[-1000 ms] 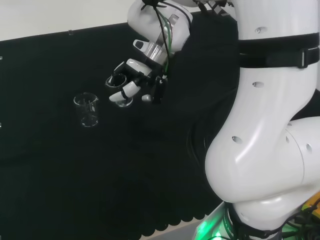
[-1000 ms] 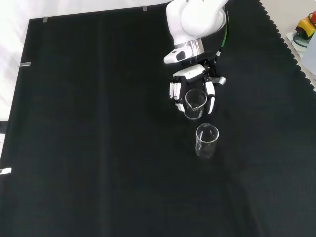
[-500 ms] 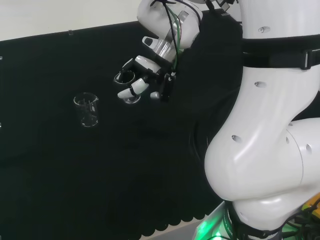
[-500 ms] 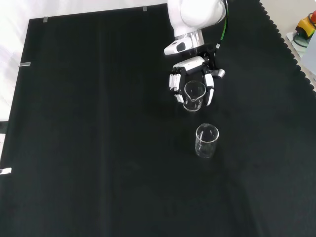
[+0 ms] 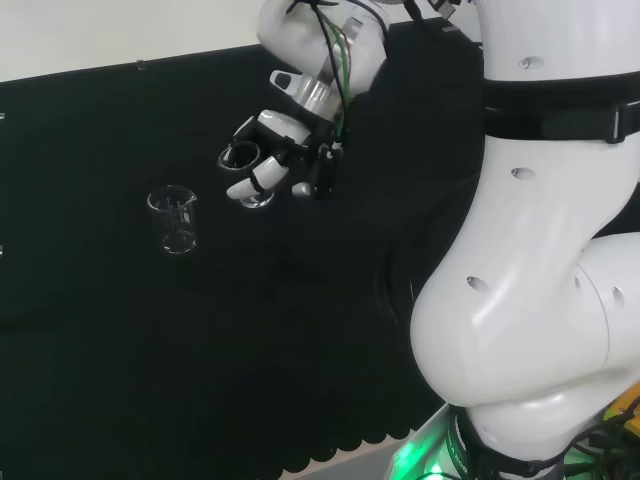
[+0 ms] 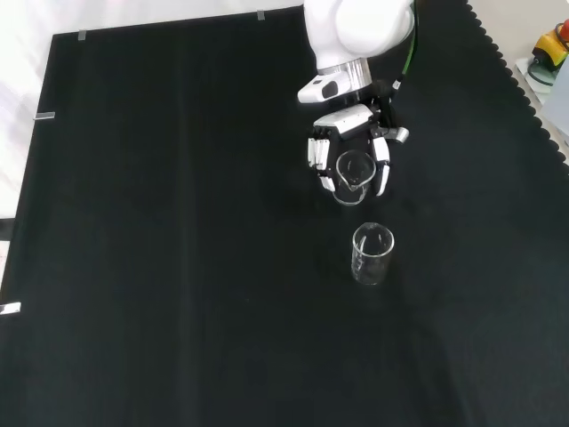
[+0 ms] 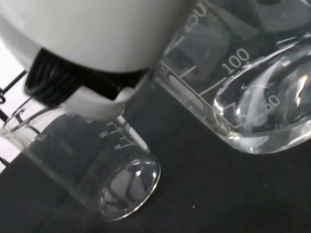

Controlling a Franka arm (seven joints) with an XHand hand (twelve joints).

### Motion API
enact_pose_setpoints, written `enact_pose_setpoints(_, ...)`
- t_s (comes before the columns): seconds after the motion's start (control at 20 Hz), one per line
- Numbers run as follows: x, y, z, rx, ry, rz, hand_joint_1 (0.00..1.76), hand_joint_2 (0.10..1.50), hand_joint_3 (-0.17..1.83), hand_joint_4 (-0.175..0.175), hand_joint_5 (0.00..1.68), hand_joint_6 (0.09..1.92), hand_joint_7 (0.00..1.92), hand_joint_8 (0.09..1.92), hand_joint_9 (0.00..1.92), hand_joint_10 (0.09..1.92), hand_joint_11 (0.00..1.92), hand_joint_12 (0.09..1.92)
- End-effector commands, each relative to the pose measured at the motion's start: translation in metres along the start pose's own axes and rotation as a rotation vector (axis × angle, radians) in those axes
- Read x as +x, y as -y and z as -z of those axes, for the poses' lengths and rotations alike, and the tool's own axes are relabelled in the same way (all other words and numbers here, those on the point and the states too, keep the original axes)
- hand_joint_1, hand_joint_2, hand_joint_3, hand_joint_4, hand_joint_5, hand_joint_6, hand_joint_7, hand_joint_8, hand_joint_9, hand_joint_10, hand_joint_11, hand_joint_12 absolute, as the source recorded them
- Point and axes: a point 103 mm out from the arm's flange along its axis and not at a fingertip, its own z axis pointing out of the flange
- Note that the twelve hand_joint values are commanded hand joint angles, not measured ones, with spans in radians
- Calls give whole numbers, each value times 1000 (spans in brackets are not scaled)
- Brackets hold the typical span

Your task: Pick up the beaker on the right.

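The hand (image 6: 354, 153) has its fingers (image 5: 256, 181) curled round a clear beaker (image 6: 353, 176), held above the black cloth of the bench (image 6: 178, 267) at the far middle in the front view. A second beaker (image 6: 372, 253) stands upright on the cloth just nearer, apart from the held one.

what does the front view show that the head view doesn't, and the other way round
Front view alone: the held beaker from above, its open rim with fingers on both sides, and bright objects past the cloth's scalloped edge.

Head view alone: the arm's big white links at the right, and from the side, dark cloth below the held beaker's base.

Both: the hand curled round one clear beaker, a second beaker standing free on the black cloth, apart from the hand.
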Motion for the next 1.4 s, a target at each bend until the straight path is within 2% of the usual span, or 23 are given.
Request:
enact_pose_setpoints(0.05,7,0,2,58,80,2,1430,661,548,-175,1327,491,1379,613,1498,87,1208,789)
enact_pose_setpoints(0.15,11,-2,0,73,79,15,1430,660,550,-175,1328,490,1380,609,1500,87,1211,789)
enact_pose_setpoints(0.2,8,2,6,71,119,11,1430,659,550,-175,1328,490,1381,607,1500,87,1212,788)
enact_pose_setpoints(0.3,8,4,12,64,125,0,1430,658,552,-175,1329,489,1382,605,1502,87,1214,788)
enact_pose_setpoints(0.5,20,0,13,47,103,-4,1430,656,554,-175,1331,486,1383,601,1504,87,1218,786)
enact_pose_setpoints(0.75,24,2,23,44,59,25,1431,653,558,-175,1333,484,1386,595,1506,87,1222,784)
enact_pose_setpoints(1.0,31,0,29,59,61,42,1431,651,562,-175,1335,481,1389,591,1508,87,1225,782)
enact_pose_setpoints(1.15,24,8,39,60,62,50,1431,649,564,-175,1336,480,1391,587,1508,87,1227,781)
enact_pose_setpoints(1.4,35,5,44,53,68,50,1431,647,568,-175,1338,477,1394,583,1509,87,1231,779)
